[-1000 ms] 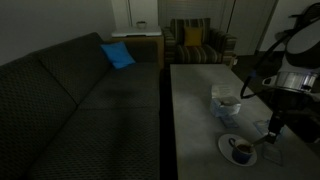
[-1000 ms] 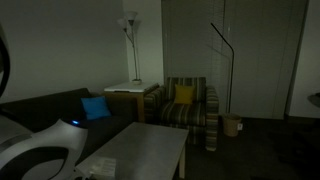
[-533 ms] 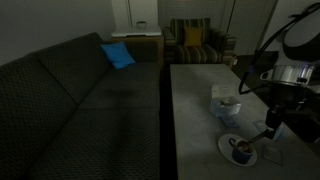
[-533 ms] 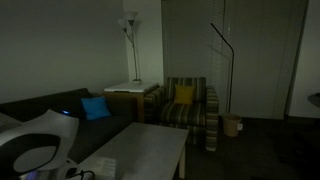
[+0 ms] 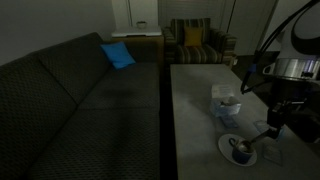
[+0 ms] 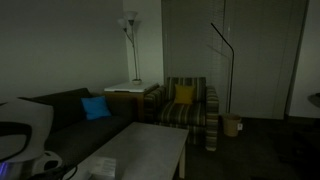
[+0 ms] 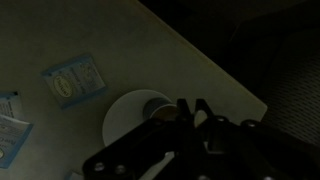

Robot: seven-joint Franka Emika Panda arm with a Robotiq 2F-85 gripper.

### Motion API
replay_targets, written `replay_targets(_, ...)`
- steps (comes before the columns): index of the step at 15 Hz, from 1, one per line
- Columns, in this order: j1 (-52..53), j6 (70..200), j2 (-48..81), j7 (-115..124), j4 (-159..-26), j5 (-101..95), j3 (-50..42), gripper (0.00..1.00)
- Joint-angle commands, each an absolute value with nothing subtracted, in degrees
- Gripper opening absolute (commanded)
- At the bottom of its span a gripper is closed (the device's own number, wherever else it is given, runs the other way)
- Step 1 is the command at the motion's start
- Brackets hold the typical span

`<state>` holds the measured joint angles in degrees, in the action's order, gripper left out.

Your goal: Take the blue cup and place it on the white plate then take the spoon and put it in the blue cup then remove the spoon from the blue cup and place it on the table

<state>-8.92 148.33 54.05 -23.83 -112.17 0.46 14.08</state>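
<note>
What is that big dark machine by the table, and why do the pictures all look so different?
It is a robot arm. At its end sits a gripper, a kind of two-fingered hand. Two pictures come from cameras standing in the room: an exterior view shows a sofa, an armchair and the grey table. The third comes from a camera on the robot's wrist, looking down past the gripper.

On the table lies a white plate, and the blue cup stands on it. In the wrist view you see the white plate from above. Behind it stands a pale blue-and-white boxy thing.

The room is dark, but I can make out that the gripper holds a spoon.
</note>
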Motion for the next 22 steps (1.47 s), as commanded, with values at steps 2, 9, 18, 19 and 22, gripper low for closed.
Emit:
replay_targets(2,-6.0,154.7,47.9,-19.5,-120.1,-0.2,11.9,0.03)
replay_targets(9,-0.9,167.7,45.9,-9.6,-124.5,-0.1,6.6,0.03)
replay_targets(18,8.7,188.9,47.9,6.3,-131.2,5.1,-3.7,0.03)
replay_targets(19,9.0,189.4,48.5,6.9,-131.2,5.8,-3.9,0.03)
replay_targets(22,9.1,189.9,52.2,8.5,-128.6,7.5,-4.7,0.03)
